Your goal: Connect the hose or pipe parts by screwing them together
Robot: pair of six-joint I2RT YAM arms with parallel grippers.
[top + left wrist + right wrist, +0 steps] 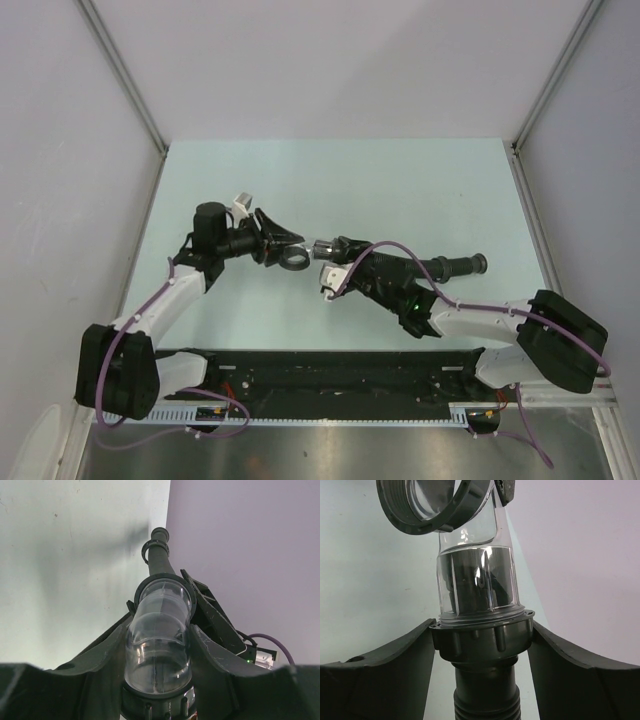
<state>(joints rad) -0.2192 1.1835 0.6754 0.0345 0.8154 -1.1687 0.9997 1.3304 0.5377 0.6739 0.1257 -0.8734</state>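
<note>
We see the left gripper (283, 243) closed on the clear elbow fitting (159, 630), its fingers pressed to both sides. The right gripper (482, 629) is partly closed too, its fingers touching either side of the collar (470, 642) of the hose (455, 266). The fitting's straight end sits inside that collar; we cannot tell whether the thread is tight.

From above, the joint shows at the middle of the table (400, 180). The hose runs from it toward 3 o'clock, mostly hidden under the right arm, with only its far end showing. In the right wrist view the fitting's grey threaded ring (395, 510) is cut off at 12 o'clock, and the ribbed hose at 6 o'clock. A white block (243, 203) on the left wrist is too small for us to make out.
</note>
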